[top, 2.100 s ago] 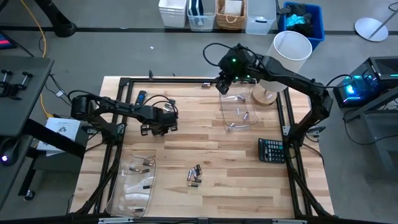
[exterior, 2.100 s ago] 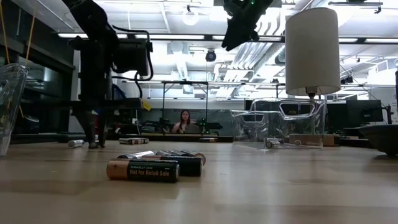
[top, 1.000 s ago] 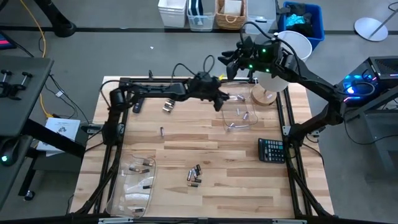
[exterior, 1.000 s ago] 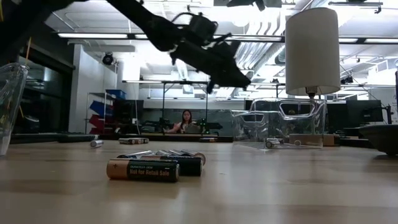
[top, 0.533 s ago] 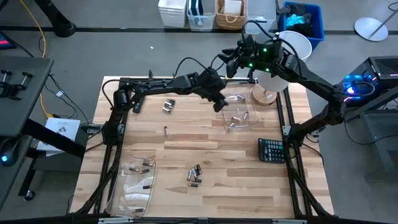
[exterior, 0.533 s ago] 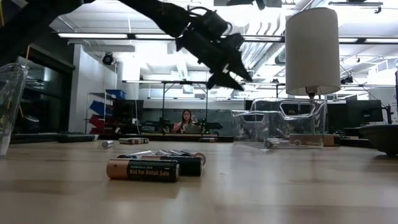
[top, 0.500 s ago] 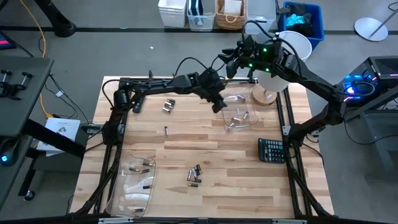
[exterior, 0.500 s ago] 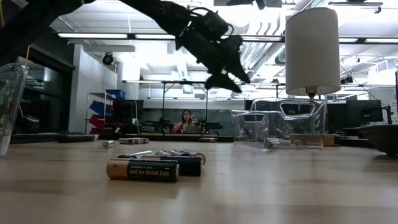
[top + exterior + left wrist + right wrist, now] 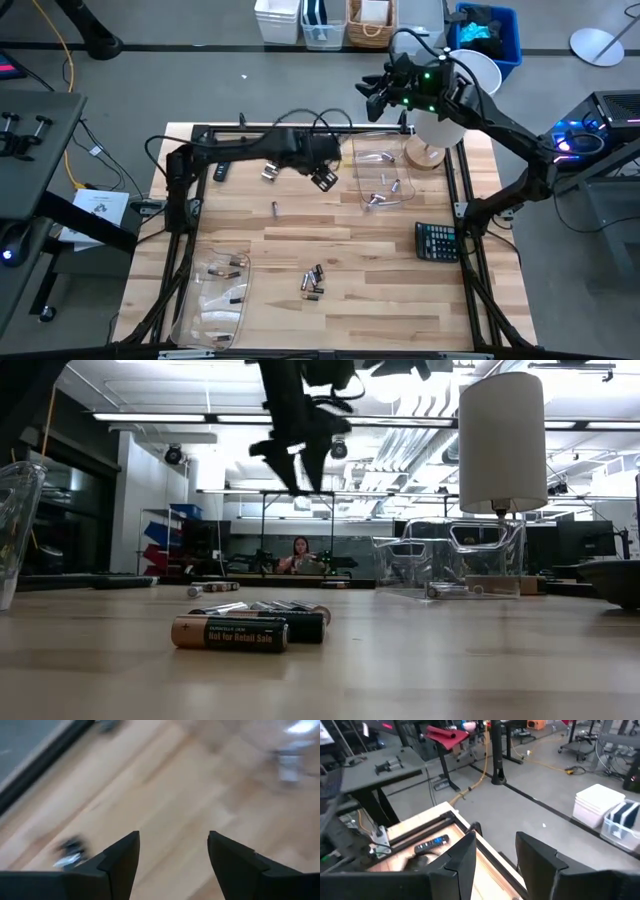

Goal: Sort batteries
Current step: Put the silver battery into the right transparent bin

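Several batteries (image 9: 313, 282) lay loose on table (image 9: 380, 290). Left gripper (image 9: 324, 178) beside clear tray (image 9: 384, 182), fingers wide, empty. Right gripper (image 9: 376, 97) waited above tray, fingers part open, empty. Judged between picks; next needs reach to loose battery.

nearest battery (image 9: 230, 633) label reads "Not for Retail Sale"

Left gripper (image 9: 172, 851) fingers (image 9: 122, 857) spread, empty, above wooden table (image 9: 170, 800); blurred battery (image 9: 70, 854) near.

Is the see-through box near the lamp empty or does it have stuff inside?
Not empty. The clear box holds several small silvery batteries, seen from above.
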`<act>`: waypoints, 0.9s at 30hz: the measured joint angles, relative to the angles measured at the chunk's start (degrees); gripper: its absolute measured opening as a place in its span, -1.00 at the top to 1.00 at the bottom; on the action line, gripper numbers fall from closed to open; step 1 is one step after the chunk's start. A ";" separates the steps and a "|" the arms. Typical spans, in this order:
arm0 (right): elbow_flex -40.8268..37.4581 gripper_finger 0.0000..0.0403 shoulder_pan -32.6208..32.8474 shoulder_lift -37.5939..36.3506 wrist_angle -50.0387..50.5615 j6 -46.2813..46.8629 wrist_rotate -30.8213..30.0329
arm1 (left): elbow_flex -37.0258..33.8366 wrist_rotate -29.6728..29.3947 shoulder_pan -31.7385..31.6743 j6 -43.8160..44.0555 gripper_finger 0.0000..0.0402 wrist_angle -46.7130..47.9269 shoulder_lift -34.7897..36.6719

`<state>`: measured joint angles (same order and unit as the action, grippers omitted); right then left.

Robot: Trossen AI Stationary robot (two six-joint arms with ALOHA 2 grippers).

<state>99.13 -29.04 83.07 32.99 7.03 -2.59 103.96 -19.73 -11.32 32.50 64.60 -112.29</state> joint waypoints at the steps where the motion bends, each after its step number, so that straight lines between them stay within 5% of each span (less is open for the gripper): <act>1: 0.00 0.34 -0.35 0.02 0.54 0.00 0.00 | -0.23 -2.97 0.80 2.88 -0.08 2.01 -0.19; 5: 0.00 0.34 -1.43 0.09 1.14 -1.96 0.02 | -7.58 -7.38 2.42 13.09 -0.07 3.55 0.82; 8: 0.00 0.34 -1.83 0.13 1.03 -4.70 -0.02 | -17.68 -2.37 3.39 21.57 -0.06 2.62 2.67; 13: 0.00 0.34 -2.60 0.13 1.84 -4.23 0.00 | -30.61 8.56 5.39 35.43 -0.06 -11.79 10.92; 17: 0.00 0.34 -2.86 0.15 4.77 -1.77 0.52 | -36.52 7.74 6.11 47.21 -0.06 -17.49 16.61; 21: 0.00 0.34 -2.86 0.17 6.86 -2.09 0.93 | -40.90 4.44 5.32 51.44 -0.06 -18.47 16.56; 27: 0.00 0.34 -2.86 0.17 6.50 -6.19 0.86 | -43.98 6.05 4.14 49.93 -0.06 -33.14 10.93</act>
<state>99.13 -31.90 83.24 39.49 0.84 -1.73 59.99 -13.69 -7.18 82.43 31.46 -101.36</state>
